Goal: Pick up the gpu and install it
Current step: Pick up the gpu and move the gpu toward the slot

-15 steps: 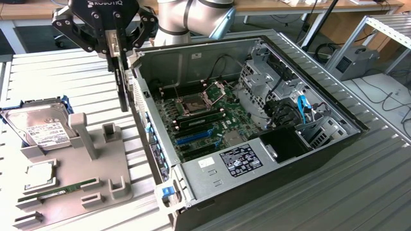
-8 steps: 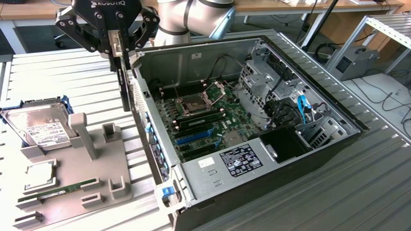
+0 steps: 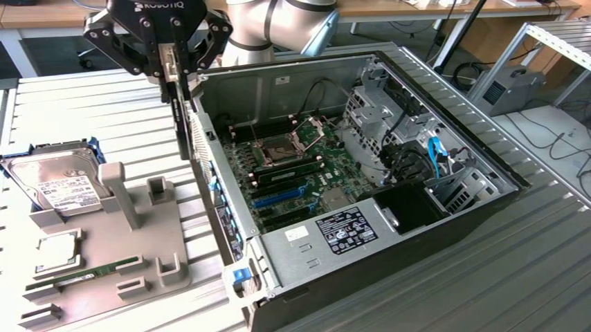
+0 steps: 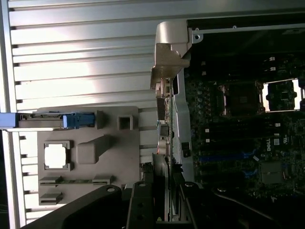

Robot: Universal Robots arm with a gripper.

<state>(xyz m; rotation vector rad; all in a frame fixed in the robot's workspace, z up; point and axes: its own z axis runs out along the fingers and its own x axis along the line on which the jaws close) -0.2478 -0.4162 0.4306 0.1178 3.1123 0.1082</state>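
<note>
My gripper (image 3: 173,72) is shut on the gpu (image 3: 181,128), a thin black card that hangs edge-on below the fingers. Card and gripper are in the air over the near wall of the open computer case (image 3: 480,159), on the exterior view's left side of it. The motherboard (image 3: 295,166) lies inside the case, with blue expansion slots (image 3: 277,198) toward its lower part. In the wrist view the gpu (image 4: 167,119) runs straight out from the gripper (image 4: 167,200), its silvery bracket (image 4: 170,52) at the far end, between the grey holder and the motherboard (image 4: 243,124).
A grey parts holder (image 3: 102,270) sits on the slatted table at the exterior view's left. It carries a silver hard drive (image 3: 60,183), a processor (image 3: 57,252) and a green RAM stick (image 3: 83,273). Cables and a drive cage (image 3: 378,117) crowd the case's far side.
</note>
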